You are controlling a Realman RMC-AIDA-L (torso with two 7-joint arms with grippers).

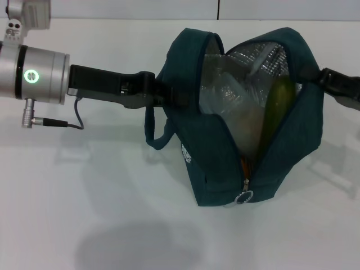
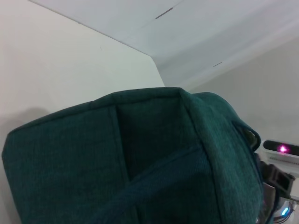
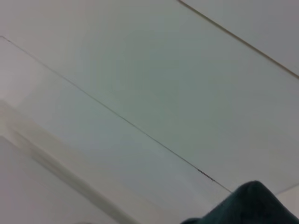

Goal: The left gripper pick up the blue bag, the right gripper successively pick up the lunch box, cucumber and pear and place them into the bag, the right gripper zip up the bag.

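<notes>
The blue bag (image 1: 225, 163) stands on the white table (image 1: 84, 197) with its top gaping open and its silver lining showing. Inside lie the clear lunch box (image 1: 228, 90) and, upright at its right, the green cucumber (image 1: 278, 104). A thin orange sliver (image 1: 245, 164) shows low in the opening; I cannot tell whether it is the pear. My left gripper (image 1: 171, 94) reaches in from the left and is shut on the bag's left wall. My right gripper (image 1: 327, 79) touches the bag's right side. Teal fabric fills the lower half of the left wrist view (image 2: 140, 163), and a corner of it shows in the right wrist view (image 3: 250, 205).
The ring zipper pull (image 1: 243, 197) hangs at the near, closed end of the zipper. One loop handle (image 1: 156, 135) droops on the bag's left side. A grey cable (image 1: 67, 121) hangs under my left wrist. The table's far edge (image 1: 112, 19) runs behind the bag.
</notes>
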